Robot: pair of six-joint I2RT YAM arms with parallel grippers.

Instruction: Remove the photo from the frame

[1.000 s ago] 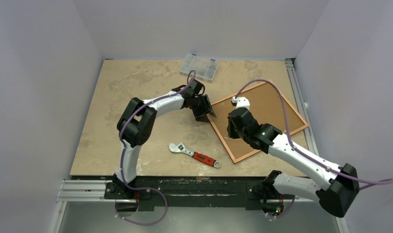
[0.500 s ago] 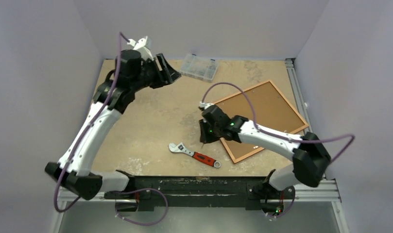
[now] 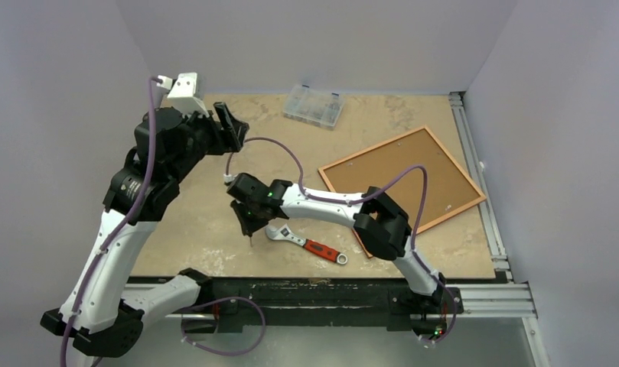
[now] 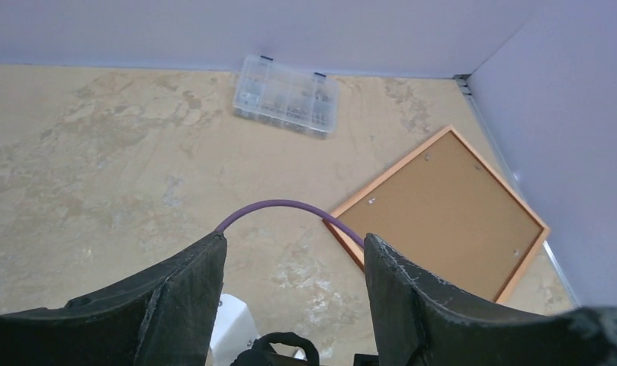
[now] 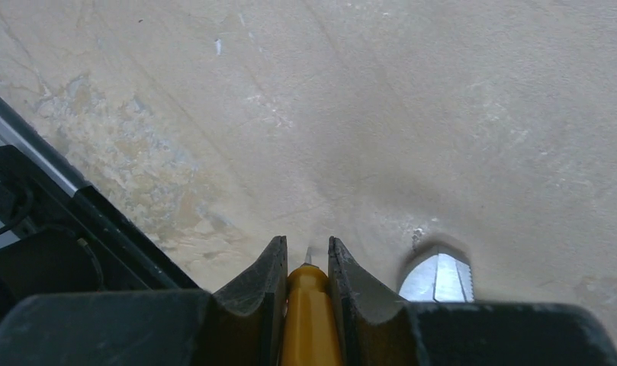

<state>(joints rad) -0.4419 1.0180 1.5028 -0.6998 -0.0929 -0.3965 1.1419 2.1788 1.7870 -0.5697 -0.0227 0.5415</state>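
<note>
Right wrist: right jaws tight on smooth yellow tool handle [image 5: 310, 320]; left jaws wide, empty.

The table [image 3: 382, 115] showed a matt, mottled stone-look top in beige. At three o'clock, the frame [image 3: 451, 216] had narrow red-orange wood moulding around a dull brown fibreboard backing board [image 3: 444, 180]. At twelve o'clock, the organiser box [image 3: 314, 105] was clear glossy plastic. At six o'clock, the wrench [image 3: 306, 243] had a bright bare-metal head and a red coated grip. The left gripper [image 4: 294, 244] had fingers [image 4: 412, 305] of grainy matt black plastic, and the right gripper [image 5: 305, 248] pinched a smooth, glossy yellow tool [image 5: 309, 320].
</note>
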